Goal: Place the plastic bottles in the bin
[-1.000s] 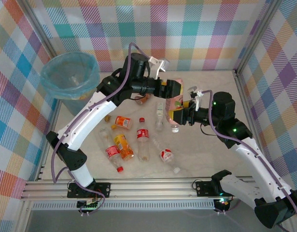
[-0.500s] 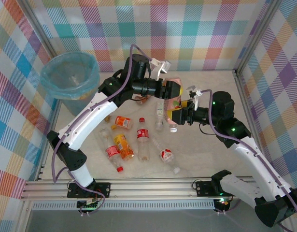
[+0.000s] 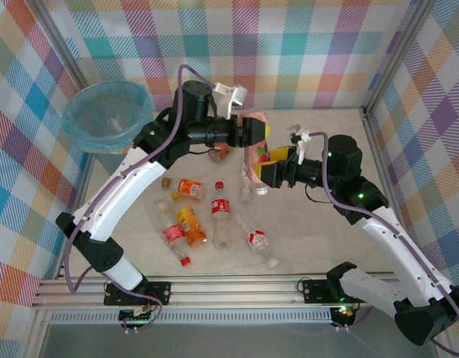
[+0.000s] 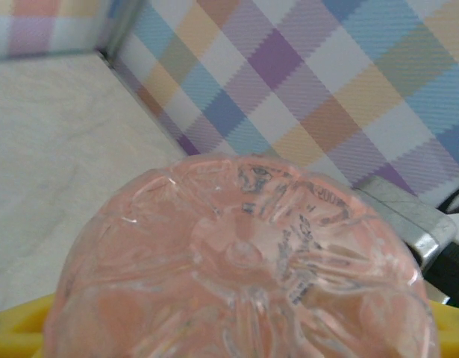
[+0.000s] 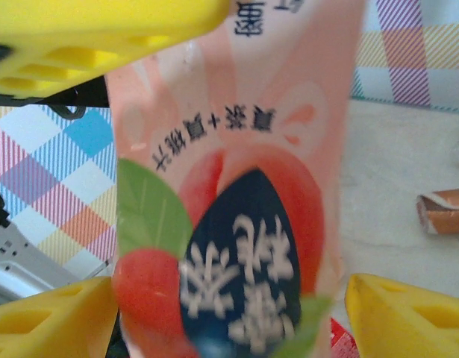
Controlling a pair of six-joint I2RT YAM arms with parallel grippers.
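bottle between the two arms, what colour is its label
The bottle has a pale pink label with a red peach; clearest in the right wrist view.

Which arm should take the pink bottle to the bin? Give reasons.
Left. The left hand clamps the pink bottle near its base, and that arm stands on the side of the bin. The fingers of the right hand stand apart around the bottle.

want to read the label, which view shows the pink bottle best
Right wrist: the pink bottle is close up, its label's fruit picture and characters facing the lens. Left wrist gives its moulded base end-on; top external has the bottle small.
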